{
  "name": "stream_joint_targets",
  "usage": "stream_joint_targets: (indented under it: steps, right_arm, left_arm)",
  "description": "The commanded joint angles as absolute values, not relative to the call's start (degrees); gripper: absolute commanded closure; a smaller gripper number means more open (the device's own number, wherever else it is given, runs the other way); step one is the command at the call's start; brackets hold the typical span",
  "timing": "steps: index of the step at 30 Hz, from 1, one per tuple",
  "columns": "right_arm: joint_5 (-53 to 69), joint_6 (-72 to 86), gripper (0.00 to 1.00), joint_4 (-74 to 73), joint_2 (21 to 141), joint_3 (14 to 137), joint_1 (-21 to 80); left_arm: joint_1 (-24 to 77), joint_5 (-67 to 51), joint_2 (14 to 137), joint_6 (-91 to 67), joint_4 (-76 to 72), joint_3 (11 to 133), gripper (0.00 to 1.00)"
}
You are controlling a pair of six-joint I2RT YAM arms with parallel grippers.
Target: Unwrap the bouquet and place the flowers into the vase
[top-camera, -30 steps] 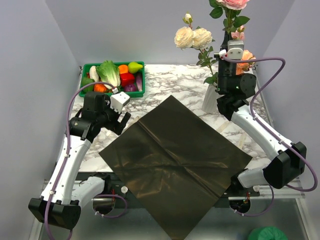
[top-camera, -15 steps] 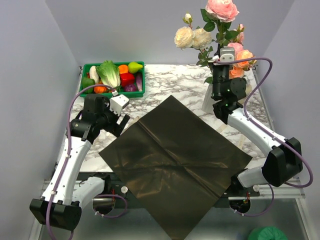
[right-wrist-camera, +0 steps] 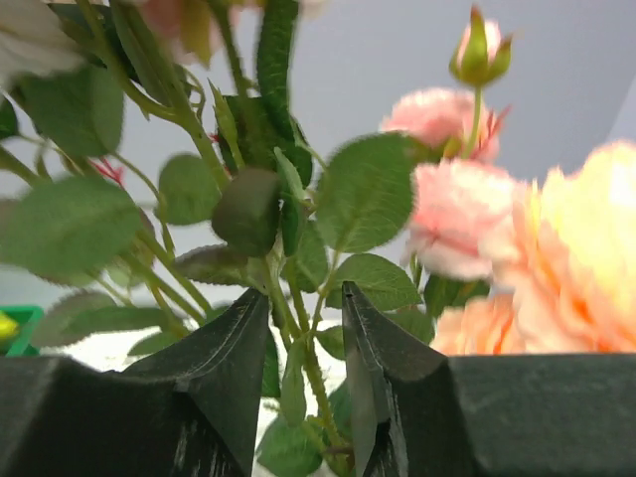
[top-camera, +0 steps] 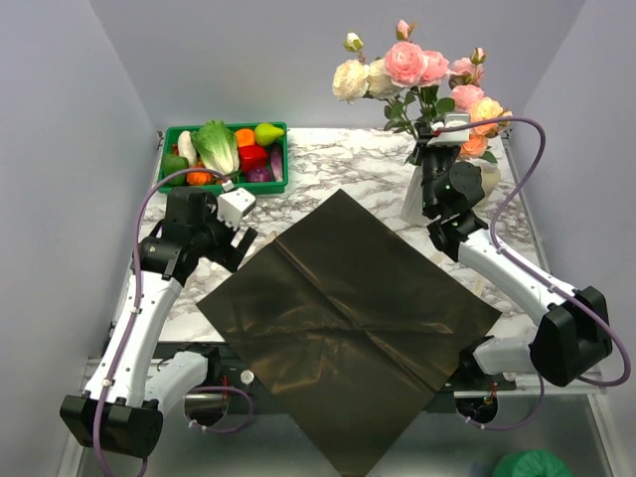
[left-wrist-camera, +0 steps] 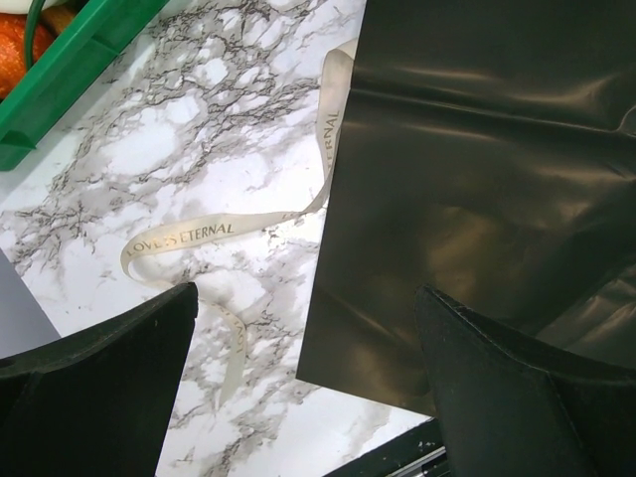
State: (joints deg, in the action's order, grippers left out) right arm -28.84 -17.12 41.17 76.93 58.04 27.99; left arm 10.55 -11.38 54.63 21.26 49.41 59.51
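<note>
The right tool (right-wrist-camera: 304, 298) stands partly open, thin stems (right-wrist-camera: 316, 383) of the flowers (right-wrist-camera: 452, 214) loose between its fingers (right-wrist-camera: 229, 348), the vase (top-camera: 411, 197) just below it. If it draws back crooked, a finger may hook a leaf (right-wrist-camera: 366, 189) and pull the flowers out or tip the vase.

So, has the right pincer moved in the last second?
Yes. The right pincer has dropped toward the vase, lowering the flowers with it.

marble table (top-camera: 348, 164) | paper sheet (top-camera: 348, 318) centre | ribbon (left-wrist-camera: 229, 224) beside it | crate (top-camera: 284, 154) rear-left | vase (top-camera: 410, 199) rear-right
</note>
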Motion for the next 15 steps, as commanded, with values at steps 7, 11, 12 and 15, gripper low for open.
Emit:
stream_joint_targets:
  steps: [7,11,12,15]
  right_arm:
    - [-37.5,-2.5,0.45,28.6,69.6,52.3,27.6]
    - [-36.0,4.4,0.34,24.1,65.6,49.7,27.8]
    - [-35.4,5.1,0.31,23.6,63.9,48.8,27.9]
    - [-31.9,7.6,0.21,23.3,60.1,44.9,27.9]
  left_arm:
    - [10.1,-12.0,52.6,22.0,49.8,59.5,0.01]
    - [10.1,-12.9,52.6,21.3,50.2,60.1,0.01]
    - [10.1,-13.0,52.6,21.1,50.4,60.3,0.01]
    - [10.1,-13.0,52.5,21.1,50.9,60.8,0.01]
